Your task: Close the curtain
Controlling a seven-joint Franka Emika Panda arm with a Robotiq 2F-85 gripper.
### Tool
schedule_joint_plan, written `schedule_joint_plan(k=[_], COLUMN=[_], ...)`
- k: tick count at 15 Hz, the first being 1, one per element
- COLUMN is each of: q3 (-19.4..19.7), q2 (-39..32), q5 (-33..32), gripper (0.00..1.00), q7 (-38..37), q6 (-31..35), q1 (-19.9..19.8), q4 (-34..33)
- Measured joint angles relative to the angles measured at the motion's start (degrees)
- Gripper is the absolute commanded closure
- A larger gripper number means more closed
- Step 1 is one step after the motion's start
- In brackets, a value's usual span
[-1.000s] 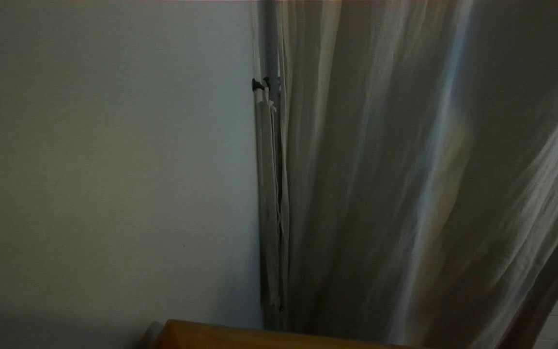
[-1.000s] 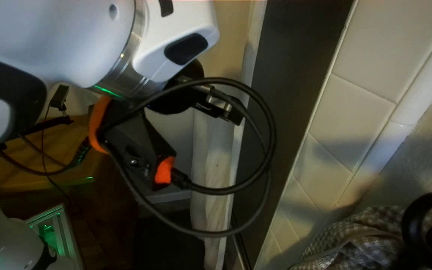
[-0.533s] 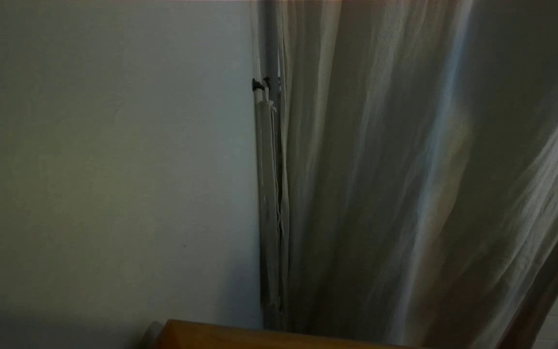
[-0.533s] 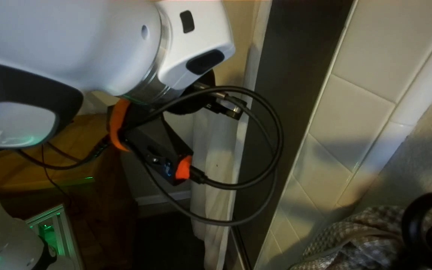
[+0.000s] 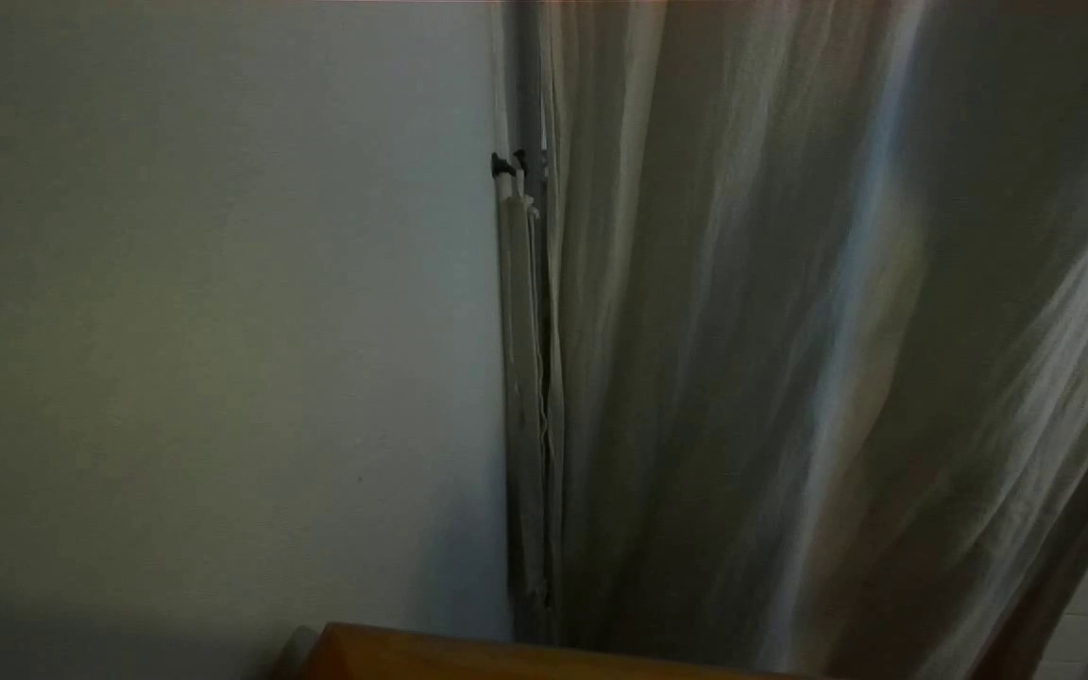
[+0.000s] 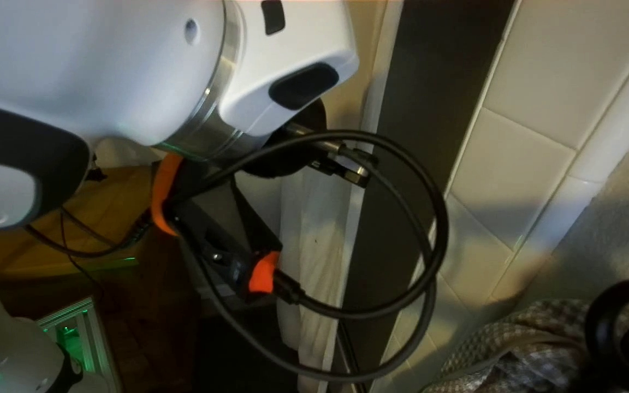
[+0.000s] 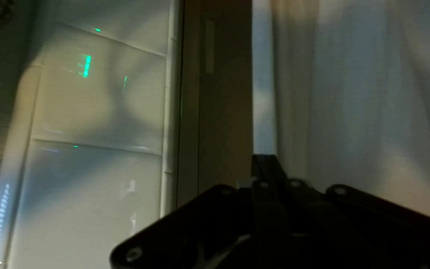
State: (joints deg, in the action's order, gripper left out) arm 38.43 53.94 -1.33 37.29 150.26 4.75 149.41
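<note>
The curtain [image 5: 771,312] hangs in long pale folds across the right half of an exterior view. Elsewhere it shows as a narrow upright strip [image 6: 322,240] behind the wrist. In the wrist view the curtain [image 7: 349,93] fills the right side, its pale edge running straight down into the fingertips. My gripper [image 7: 265,158] is shut there, apparently pinching that edge. A small pale patch beside the left finger may be cloth. From outside, the gripper [image 6: 361,170] reaches the curtain's edge, partly covered by cables.
A cable loop [image 6: 440,218] hangs off the wrist. Beyond the curtain are a dark panel [image 6: 445,71], white tiles [image 6: 544,142] and a thin metal pole [image 6: 350,355]. A checked cloth [image 6: 522,349] lies lower right. Wooden furniture [image 5: 459,654] stands near the plain wall [image 5: 223,283].
The wrist has moved right, most of it early, and sinks a little at the end. The curtain's upper edge has shifted slightly right along with it. My jaws have come together.
</note>
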Motion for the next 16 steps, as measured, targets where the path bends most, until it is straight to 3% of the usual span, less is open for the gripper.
schedule_joint_plan(k=[4,5,6,13,16], q3=[-0.18,-0.24,-0.25,-0.48,-0.32], q2=[-0.73,-0.99,-1.21,-0.57,-0.57], q5=[-1.23,-1.53,-1.68,-1.46,-0.44], gripper=[1.00,0.80,0.72,0.24,0.04], q7=[0.40,0.49,0.72,6.49,10.10], q6=[0.67,0.73,0.72,-12.31,-14.18], q1=[-3.42,-4.15,-4.64,-2.97,-1.63], q4=[-0.18,-0.18,-0.17,-0.74,-1.58])
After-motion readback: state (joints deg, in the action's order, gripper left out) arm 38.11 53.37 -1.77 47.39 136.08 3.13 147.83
